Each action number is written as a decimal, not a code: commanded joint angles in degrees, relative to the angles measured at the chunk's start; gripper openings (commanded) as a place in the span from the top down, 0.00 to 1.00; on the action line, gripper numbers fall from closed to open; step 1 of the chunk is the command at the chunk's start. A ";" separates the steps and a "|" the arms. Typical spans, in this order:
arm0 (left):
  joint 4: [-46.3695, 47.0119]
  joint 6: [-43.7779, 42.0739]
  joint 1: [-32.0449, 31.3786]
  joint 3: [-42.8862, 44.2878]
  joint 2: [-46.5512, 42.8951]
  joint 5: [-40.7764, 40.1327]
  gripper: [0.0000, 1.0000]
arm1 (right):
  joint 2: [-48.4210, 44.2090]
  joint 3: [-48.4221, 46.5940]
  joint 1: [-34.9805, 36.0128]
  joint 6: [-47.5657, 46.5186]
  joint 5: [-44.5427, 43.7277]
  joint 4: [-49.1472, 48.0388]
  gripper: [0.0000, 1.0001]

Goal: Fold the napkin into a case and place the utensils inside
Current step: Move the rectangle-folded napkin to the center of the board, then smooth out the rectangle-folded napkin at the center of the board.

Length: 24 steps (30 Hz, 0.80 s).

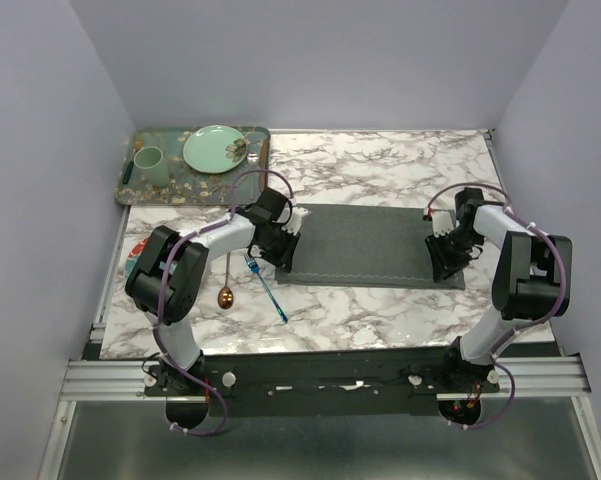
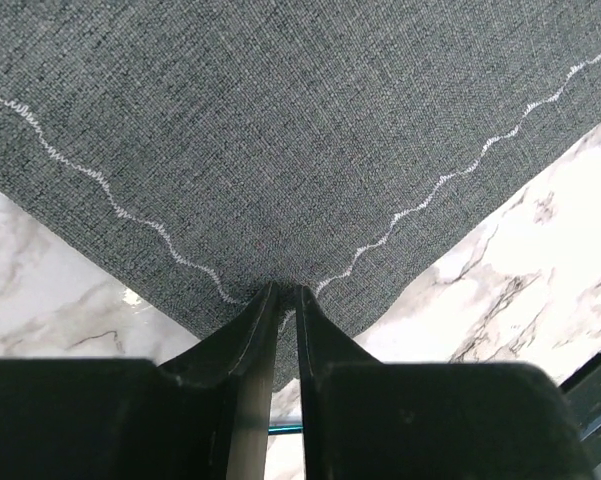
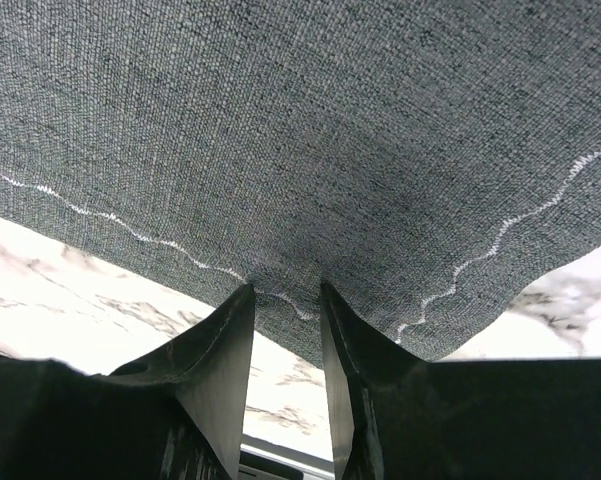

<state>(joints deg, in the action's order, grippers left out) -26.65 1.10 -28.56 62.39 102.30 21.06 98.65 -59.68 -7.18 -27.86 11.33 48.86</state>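
The dark grey napkin lies flat and unfolded on the marble table. My left gripper is at its near-left corner; in the left wrist view that gripper has its jaws pinched on the stitched corner of the napkin. My right gripper is at the near-right corner. In its wrist view the gripper is partly closed, its tips pressing on the napkin edge with a clear gap between them. The blue fork and copper spoon lie on the table left of the napkin.
A patterned green tray at the back left holds a mint plate and a mint cup. Purple walls close in the back and both sides. A metal rail runs along the table's near edge.
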 commanded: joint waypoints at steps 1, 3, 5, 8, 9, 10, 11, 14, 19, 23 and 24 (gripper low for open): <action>-5.08 -3.48 -0.53 -2.71 -1.14 -3.13 0.73 | -1.44 2.03 -0.29 -1.77 -3.08 -0.17 0.59; -4.38 -4.09 -0.97 -2.19 -2.19 -1.64 0.70 | -1.71 0.62 -0.29 -1.50 -0.36 1.06 0.59; -4.37 -5.49 -1.50 -1.75 -4.82 -0.41 0.63 | -2.32 -1.84 -0.29 -1.15 1.05 2.89 0.59; -4.46 -5.68 -2.91 -1.40 -7.55 -4.53 0.56 | -3.81 -4.21 -0.29 -1.15 2.46 5.71 0.59; -5.76 -5.07 -2.91 -0.87 -7.82 -5.93 0.55 | -4.25 -4.48 -0.29 -1.15 2.47 6.24 0.59; -6.56 -3.93 -2.82 -0.78 -7.73 -6.81 0.55 | -4.78 -4.65 -0.29 -1.15 2.38 6.59 0.59; -7.26 -3.57 -2.82 -0.78 -7.56 -7.52 0.55 | -5.31 -4.74 -0.29 -1.23 2.03 7.21 0.59; -8.32 -1.81 -1.86 -2.36 -7.82 -8.58 0.55 | -6.63 -4.22 -0.47 -1.85 -0.43 7.74 0.58; -8.85 -1.54 -1.59 -4.38 -6.94 -9.28 0.56 | -6.55 -0.97 -3.09 -3.69 -5.17 5.55 0.58; -9.03 -1.37 -1.59 -4.12 -6.15 -9.63 0.53 | -3.38 -0.96 -6.09 -4.49 -6.50 3.18 0.57; -9.03 -1.37 -1.50 -3.95 -5.98 -9.55 0.53 | -2.77 -0.96 -6.44 -4.66 -6.59 2.74 0.57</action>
<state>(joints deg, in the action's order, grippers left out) -34.68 -0.82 -30.09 58.41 95.59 13.17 92.82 -61.52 -10.83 -30.68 8.43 54.04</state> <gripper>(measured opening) 0.462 0.430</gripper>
